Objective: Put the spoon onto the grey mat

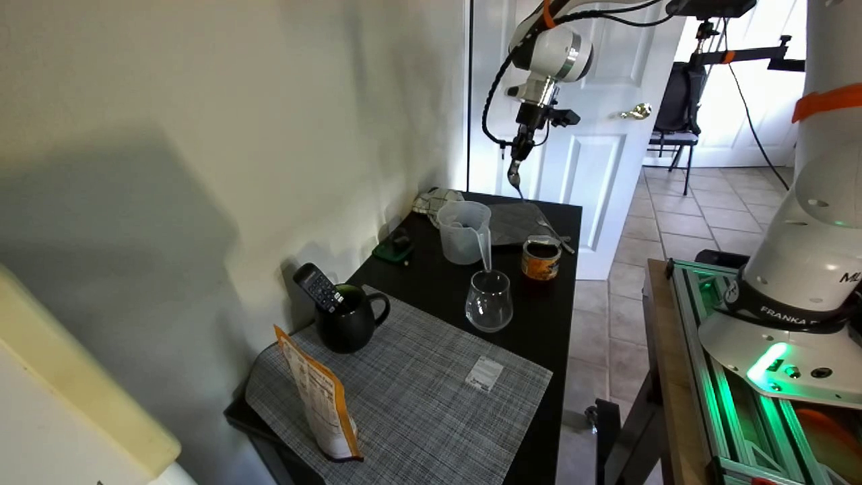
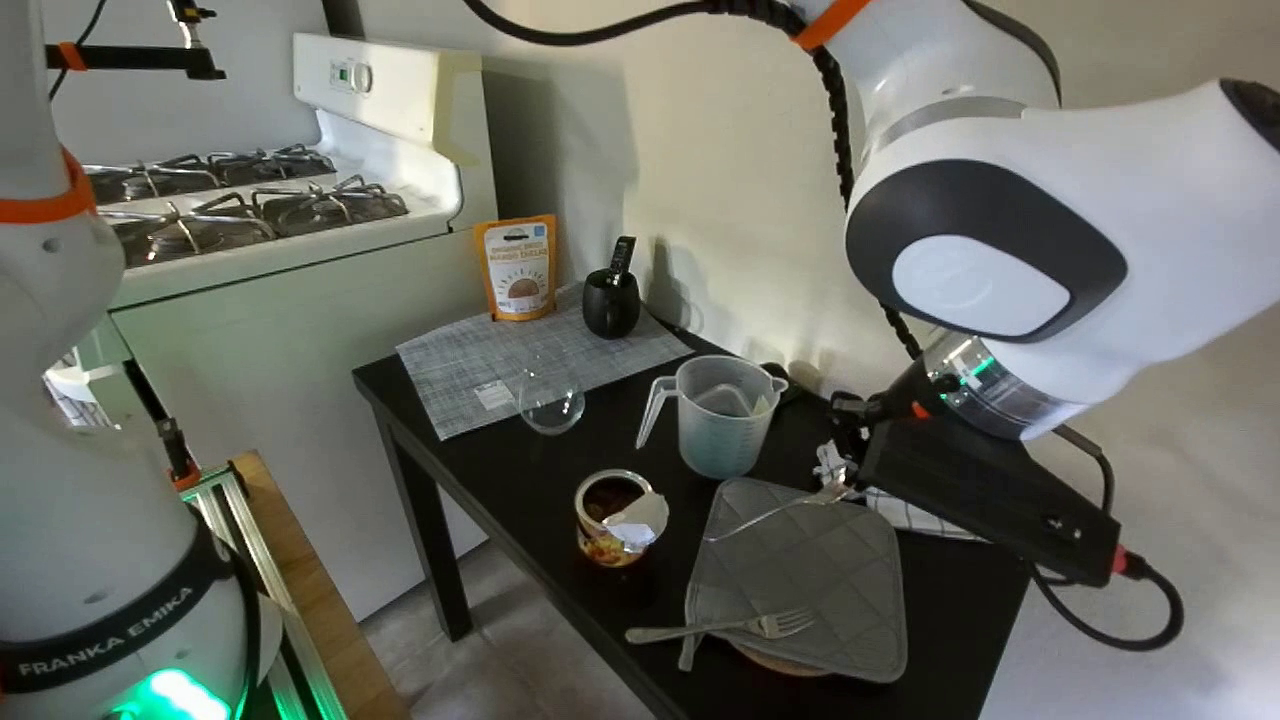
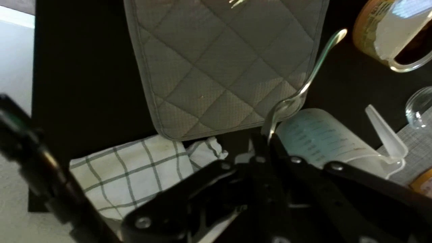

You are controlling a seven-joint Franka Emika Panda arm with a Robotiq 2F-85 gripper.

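Note:
My gripper is shut on the bowl end of a metal spoon, in an exterior view (image 1: 517, 159) and in the wrist view (image 3: 269, 137). The spoon's handle sticks out from the fingertips, in both exterior views (image 1: 514, 178) (image 2: 770, 514) and in the wrist view (image 3: 314, 76). The spoon is held in the air above the grey mat, a quilted pad. A large woven placemat lies at the table end away from the gripper, in both exterior views (image 1: 424, 397) (image 2: 465, 350). Only a corner of it shows in the wrist view (image 3: 415, 160).
A clear measuring jug (image 2: 725, 425), a drinking glass (image 1: 488, 310) and an opened can (image 1: 541, 261) stand between the gripper and the placemat. A black mug with a remote (image 1: 345, 330) and an orange-edged bag (image 1: 320, 404) stand on the placemat. A fork (image 2: 725, 627) lies on the quilted pad (image 2: 820, 570).

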